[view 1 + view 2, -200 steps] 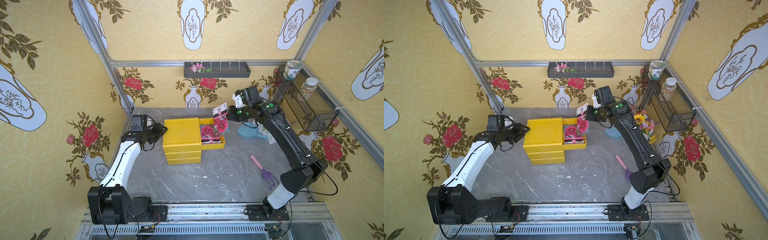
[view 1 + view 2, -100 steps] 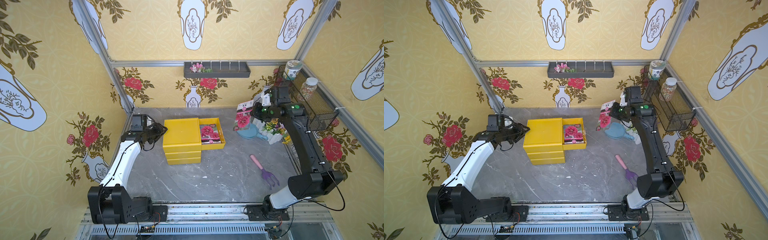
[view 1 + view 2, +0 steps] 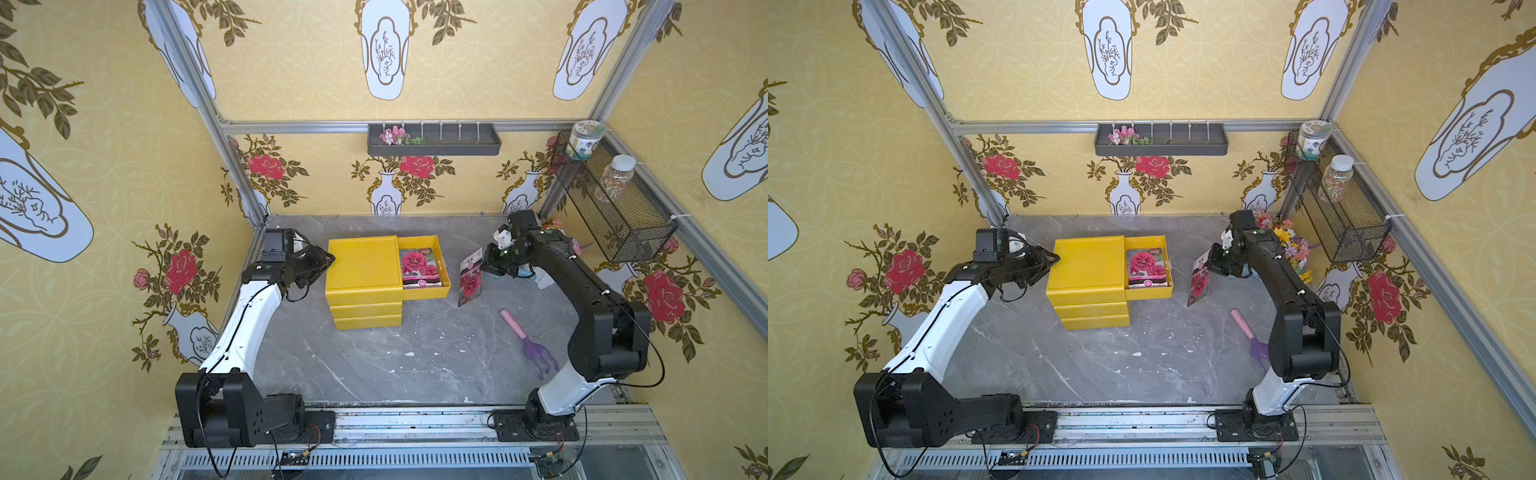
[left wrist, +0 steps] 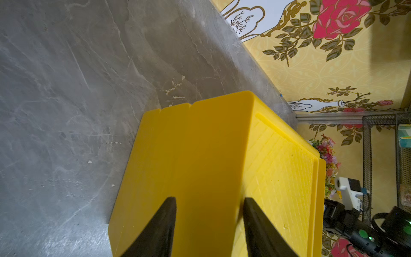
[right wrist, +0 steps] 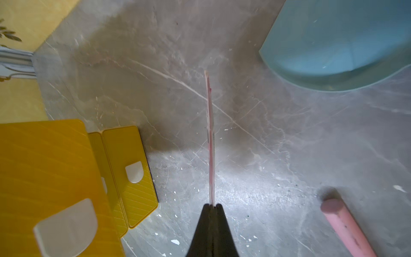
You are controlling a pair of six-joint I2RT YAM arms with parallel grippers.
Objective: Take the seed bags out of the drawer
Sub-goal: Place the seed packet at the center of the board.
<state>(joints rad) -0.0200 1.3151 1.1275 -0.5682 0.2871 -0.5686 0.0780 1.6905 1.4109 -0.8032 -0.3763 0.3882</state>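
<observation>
In both top views my left fingers (image 3: 325, 260) (image 3: 1050, 259) stand spread at the left side of the yellow cabinet (image 3: 361, 262) (image 3: 1086, 262), grasping nothing. My right fingers (image 3: 485, 265) (image 3: 1212, 260) are clenched on the top of a bag (image 3: 471, 277) (image 3: 1199, 282). It hangs upright just right of the open top drawer (image 3: 427, 292) (image 3: 1148, 293), its lower corner at the counter (image 3: 415, 357) (image 3: 1121, 365), though I cannot tell if it touches. The other bag (image 3: 419, 268) (image 3: 1146, 268) lies flat inside the drawer, flower photo up. A rake (image 3: 525, 340) lies on the counter nearer my right arm's base. In the left wrist view my left fingers (image 4: 164, 222) are parted, with the cabinet's wall (image 4: 211, 155) between their tips; I cannot tell whether they press on it. In the right wrist view my right fingers (image 5: 212, 213) pinch the bag (image 5: 210, 133), seen edge-on as a thin pink strip above the counter (image 5: 266, 155). The cabinet (image 5: 44, 166) is on one side, a blue tub (image 5: 333, 55) and the rake's pink handle (image 5: 347, 224) on the other.
</observation>
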